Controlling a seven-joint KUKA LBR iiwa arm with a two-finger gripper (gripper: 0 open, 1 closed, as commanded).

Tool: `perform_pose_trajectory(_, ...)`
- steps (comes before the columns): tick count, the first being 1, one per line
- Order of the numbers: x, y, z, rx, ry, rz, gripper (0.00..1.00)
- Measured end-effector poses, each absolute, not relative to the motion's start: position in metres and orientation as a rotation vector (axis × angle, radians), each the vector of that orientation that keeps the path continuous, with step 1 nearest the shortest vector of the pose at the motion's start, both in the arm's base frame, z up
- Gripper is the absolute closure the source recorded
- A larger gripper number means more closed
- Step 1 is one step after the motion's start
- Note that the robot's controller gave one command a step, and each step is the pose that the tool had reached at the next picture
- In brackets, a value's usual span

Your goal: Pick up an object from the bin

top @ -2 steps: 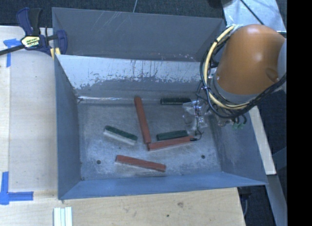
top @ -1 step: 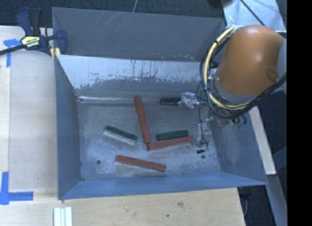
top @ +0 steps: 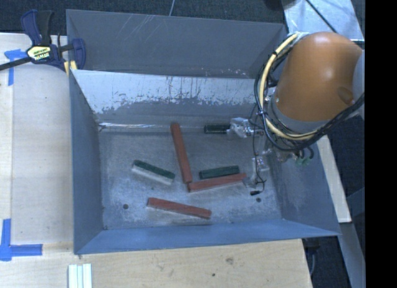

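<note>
Nearest candidates: a reddish-brown bar (top: 217, 184) lying flat on the bin floor, right of centre, and a dark green bar (top: 218, 172) just behind it, roughly parallel. The gripper (top: 257, 178) hangs low by their right ends, probably placed for a take there. How wide it is set, I cannot tell. The bin (top: 87, 175) also holds a long brown bar (top: 180, 150) meeting the first at a corner, a green-and-white bar (top: 152, 172) further left, and another reddish bar (top: 178, 208) by the near wall.

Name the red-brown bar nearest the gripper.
The level bar beside the right green bar, its end by the gripper. The steep bar and front bar lie farther left.
</note>
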State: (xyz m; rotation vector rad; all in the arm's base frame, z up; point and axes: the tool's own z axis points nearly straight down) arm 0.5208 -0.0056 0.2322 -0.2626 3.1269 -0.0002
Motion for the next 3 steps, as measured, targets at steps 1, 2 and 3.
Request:
perform_pose_trajectory(1,0.52,-0.007,0.184,-0.305,3.116,-0.002,0.0)
perform_pose_trajectory(2,0.526,0.012,0.116,-0.442,3.102,-0.002,0.0)
perform_pose_trajectory(3,0.54,-0.008,0.07,-0.594,3.081,0.0,1.0)
